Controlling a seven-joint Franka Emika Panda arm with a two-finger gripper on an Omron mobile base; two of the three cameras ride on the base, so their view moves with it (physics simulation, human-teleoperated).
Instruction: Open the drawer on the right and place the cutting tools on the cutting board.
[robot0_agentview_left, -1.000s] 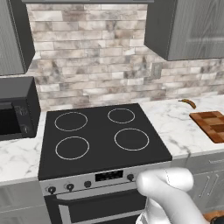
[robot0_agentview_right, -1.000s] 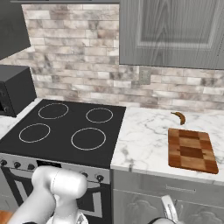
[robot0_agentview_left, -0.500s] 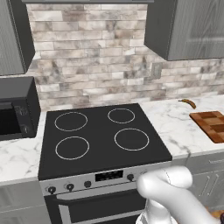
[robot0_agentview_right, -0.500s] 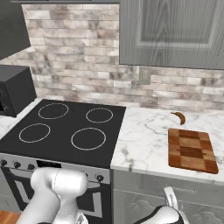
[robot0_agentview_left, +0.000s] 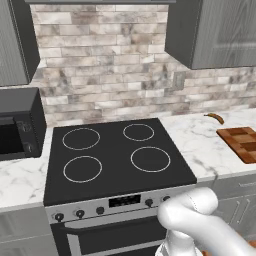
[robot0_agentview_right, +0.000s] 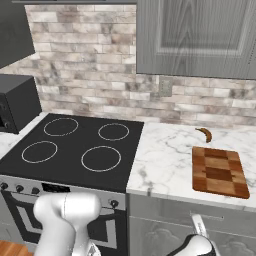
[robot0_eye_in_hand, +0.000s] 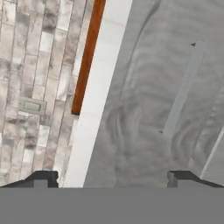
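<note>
hand view looks along the tool (robot0_eye_in_hand: 112, 177), whose two dark fingertips (robot0_eye_in_hand: 41, 178) stand far apart at the bottom, spread wide with nothing between them. ahead of them is the plain grey front of the drawer (robot0_eye_in_hand: 153, 109), shut, with its slim bar handle (robot0_eye_in_hand: 181, 89) running slantwise across the panel; beside it lie the white edge of the desk (robot0_eye_in_hand: 98, 94) and the thin reddish side of the cutting board (robot0_eye_in_hand: 87, 57), with the brick wall (robot0_eye_in_hand: 30, 65) and one outlet plate (robot0_eye_in_hand: 31, 106) beyond. right base view gives what the hand view cannot: the whole checkered cutting board (robot0_agentview_right: 219, 171) lying flat on the marble desk (robot0_agentview_right: 165, 160) right of the stove (robot0_agentview_right: 75, 147), one curved brown-orange thing (robot0_agentview_right: 204, 133) just behind it near the wall, and the drawer front (robot0_agentview_right: 200, 215) below the desk edge, with the tool (robot0_agentview_right: 200, 231) low in front of it. left base view shows only a corner of the cutting board (robot0_agentview_left: 242, 142) at the right edge, the curved thing (robot0_agentview_left: 215, 117), one black microwave (robot0_agentview_left: 17, 122) on the left, and the white arm (robot0_agentview_left: 200, 220) bending down out of the picture. compared with half a second ago, the arm's elbow sits a little lower and further right in the left base view, and the tool has risen a little at the bottom of the right base view; board, stove and curved thing lie as before. counted: one board, one drawer handle, four rings on the stove, one microwave; no cutting tools can be seen with the drawer shut.
</note>
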